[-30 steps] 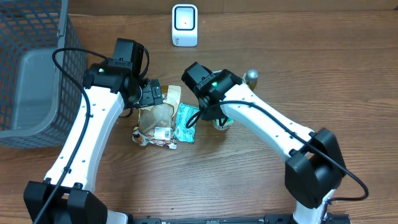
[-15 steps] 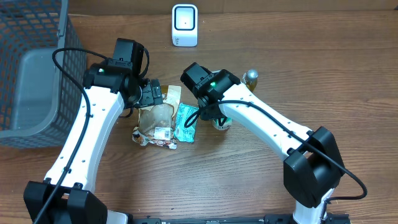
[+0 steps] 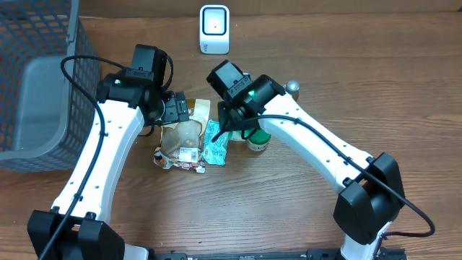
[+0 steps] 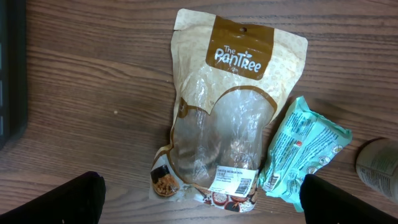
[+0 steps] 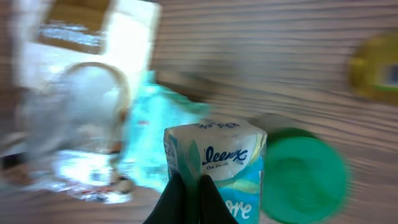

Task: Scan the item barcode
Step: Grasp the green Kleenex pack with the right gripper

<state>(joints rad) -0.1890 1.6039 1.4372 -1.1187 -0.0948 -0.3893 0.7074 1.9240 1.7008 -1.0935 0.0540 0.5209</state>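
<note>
The right gripper (image 5: 186,190) has its 2 fingers pressed together, pinching the edge of a tissue pack (image 5: 214,165) beside a green lid (image 5: 303,180), so the pickup looks done. The scanner (image 3: 214,29) stands well apart at the far table edge, so carrying the pack there and showing its barcode are left. The left gripper (image 3: 175,110) hangs spread wide over a brown pouch (image 4: 227,118).

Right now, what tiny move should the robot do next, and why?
Probably lift the Kleenex pack straight up a little, ready to head for the white scanner. The right gripper is shut on the pack, the green-lidded can and teal packet crowd close beside it, and the scanner stands apart at the table's far side.
</note>
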